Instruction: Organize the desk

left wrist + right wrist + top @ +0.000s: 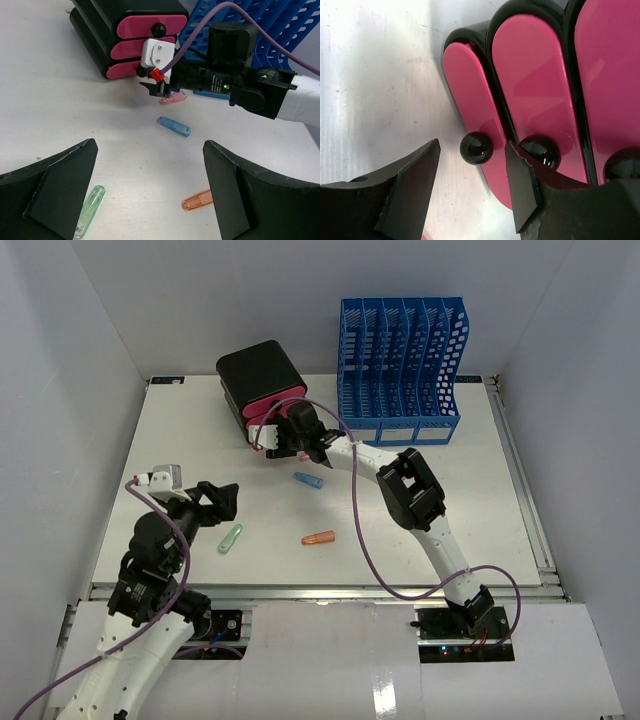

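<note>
Clutter on the white surface [180,440] is small. A translucent blue piece [308,481] lies near the middle, an orange piece [319,537] is closer to the front rail, and a green piece [231,538] lies left of the orange one. The three are well apart from each other. The surface itself spans the whole work area ahead of both arm bases, with a metal rail along its near edge and pale walls on its other sides.

At the back stands a black box [258,375] with three pink drawer fronts stacked one above another, each with a round black knob. Just to its right, also at the back, is a blue slotted file rack [400,360].

The right arm reaches across to the box. The right pincer [470,185] is spread, with the knob [476,147] of the lowest drawer between its two fingers. A gap shows on each side of the knob, so it is not being pinched. In the left wrist view, a pink piece [172,99] lies on the surface partly under this arm, close to the box.

The left pincer [150,145] hangs over the left half of the surface, spread wide and holding nothing. The green piece is near its left finger and the orange piece near its right finger.
</note>
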